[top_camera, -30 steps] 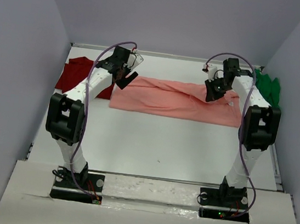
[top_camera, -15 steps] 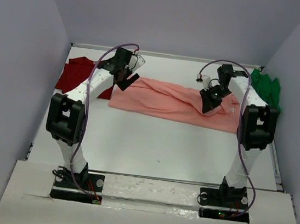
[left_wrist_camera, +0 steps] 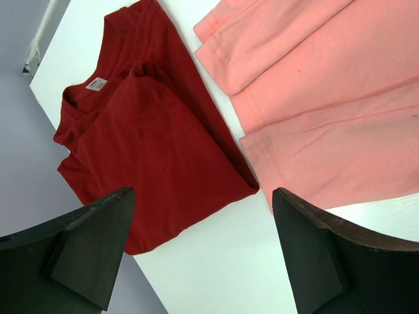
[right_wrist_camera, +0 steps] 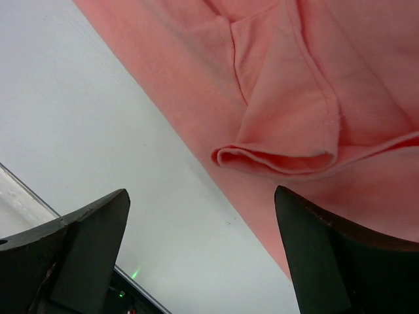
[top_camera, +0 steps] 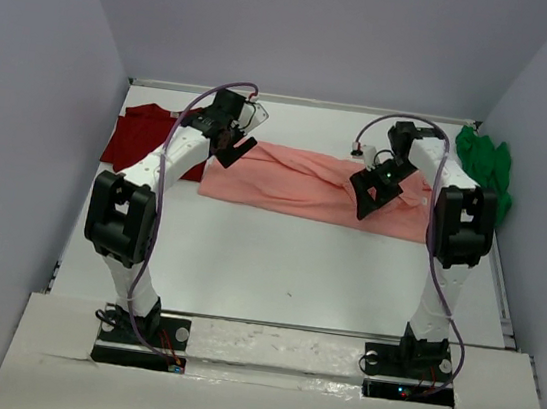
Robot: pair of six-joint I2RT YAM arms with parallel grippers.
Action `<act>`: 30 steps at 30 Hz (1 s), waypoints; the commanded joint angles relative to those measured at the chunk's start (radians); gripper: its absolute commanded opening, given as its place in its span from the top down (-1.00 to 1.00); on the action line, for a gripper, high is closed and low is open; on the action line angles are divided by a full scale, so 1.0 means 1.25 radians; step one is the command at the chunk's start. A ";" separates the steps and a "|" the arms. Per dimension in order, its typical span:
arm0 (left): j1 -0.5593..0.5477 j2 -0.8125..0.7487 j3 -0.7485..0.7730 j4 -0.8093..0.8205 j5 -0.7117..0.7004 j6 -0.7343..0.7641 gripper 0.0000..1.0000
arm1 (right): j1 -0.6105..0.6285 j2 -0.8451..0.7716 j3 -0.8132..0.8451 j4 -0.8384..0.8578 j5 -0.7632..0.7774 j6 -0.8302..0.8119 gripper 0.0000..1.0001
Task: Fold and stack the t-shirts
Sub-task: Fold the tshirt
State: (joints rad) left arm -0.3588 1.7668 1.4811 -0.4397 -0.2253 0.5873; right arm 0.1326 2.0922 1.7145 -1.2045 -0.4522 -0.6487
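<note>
The salmon-pink t-shirt lies as a long folded band across the back of the table. My right gripper hovers open over its right part, with a folded sleeve lying loose just past the fingertips and nothing between them. My left gripper is open above the band's left end, beside the dark red t-shirt. In the left wrist view the red shirt shows its white neck label and the pink shirt lies next to it. The green t-shirt is bunched at the back right.
The white table is closed in by grey walls on the left, right and back. The green shirt hangs at the table's right edge. Both arm bases sit at the near edge. Bare table shows under the right gripper.
My right gripper has opened and let go of the pink shirt, then moved nearer over it. The shirt's right end is still rumpled. The left arm barely shifted.
</note>
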 commanded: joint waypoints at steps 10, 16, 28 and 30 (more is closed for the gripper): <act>-0.009 -0.070 -0.009 -0.014 -0.010 0.011 -0.98 | 0.003 -0.167 0.131 0.004 0.131 0.010 -0.46; -0.009 -0.070 -0.012 -0.013 -0.010 0.014 -0.98 | 0.003 -0.140 0.035 0.041 0.173 0.021 -0.14; -0.011 -0.073 -0.029 -0.005 -0.010 0.019 -0.98 | -0.020 -0.066 0.020 0.193 0.243 0.035 -0.18; -0.012 -0.075 -0.031 -0.003 -0.012 0.020 -0.98 | -0.020 -0.054 0.031 0.199 0.246 0.039 -0.19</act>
State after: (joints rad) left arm -0.3676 1.7393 1.4498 -0.4454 -0.2256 0.5949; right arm 0.1181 2.0113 1.7027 -1.0306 -0.1753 -0.6144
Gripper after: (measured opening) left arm 0.989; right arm 0.590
